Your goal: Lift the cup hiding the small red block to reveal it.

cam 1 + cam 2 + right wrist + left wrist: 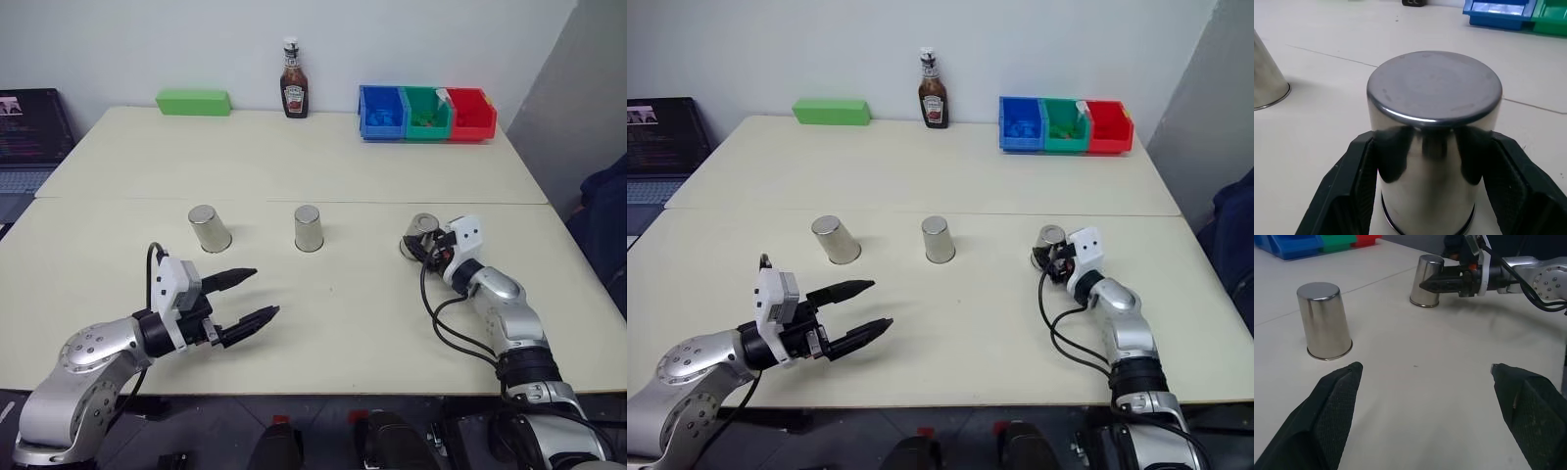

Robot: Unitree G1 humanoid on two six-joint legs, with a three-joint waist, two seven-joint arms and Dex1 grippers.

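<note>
Three identical upside-down steel cups stand in a row across the table: a left cup (pixel 209 228), a middle cup (pixel 308 228) and a right cup (pixel 421 233). My right gripper (pixel 423 247) is shut on the right cup (pixel 1435 137), with one black finger (pixel 1347 191) on each side of its wall. In the left wrist view that cup (pixel 1426 281) has its rim down at the table. My left gripper (pixel 263 294) hovers open and empty over the front left of the table, pointing toward the middle cup (pixel 1325 320). The small red block is hidden.
Along the table's far edge stand a green block (pixel 193 102), a ketchup bottle (pixel 294 83), and blue (pixel 382 113), green (pixel 426 115) and red (pixel 471 115) bins. A laptop (pixel 29 137) sits off the left side.
</note>
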